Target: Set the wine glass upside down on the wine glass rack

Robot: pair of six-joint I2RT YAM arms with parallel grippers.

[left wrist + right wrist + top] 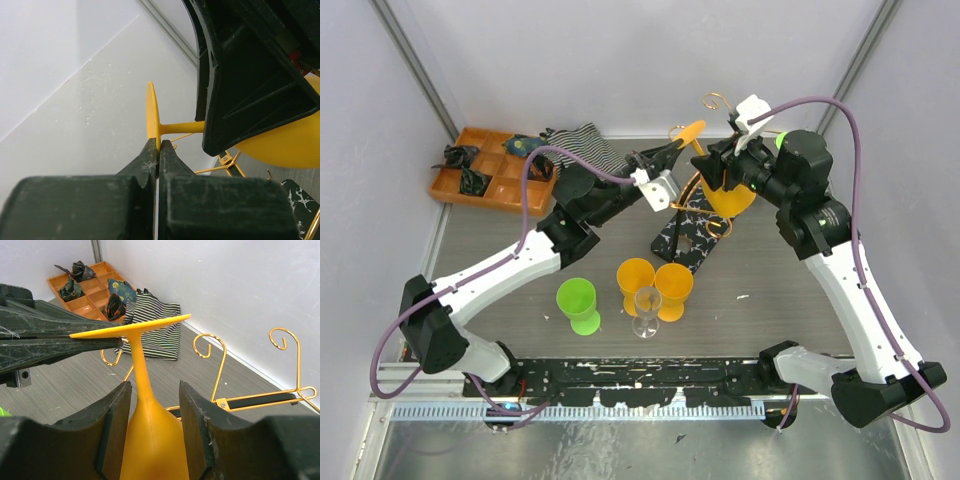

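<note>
An orange wine glass (735,198) hangs tilted above the wine glass rack, its foot (688,133) toward the back. My right gripper (730,165) is closing around the bowl; in the right wrist view the bowl (150,425) sits between my fingers (152,400). My left gripper (682,146) is shut on the rim of the foot, seen edge-on in the left wrist view (151,112) above my fingertips (159,145). The gold wire rack (717,100) with curled arms (240,402) stands on a black speckled base (690,235) beneath the glass.
An orange compartment tray (490,170) and a striped cloth (575,140) lie at the back left. A green glass (577,300), two orange glasses (635,275) and a clear glass (647,305) stand at the front centre. White walls enclose the back.
</note>
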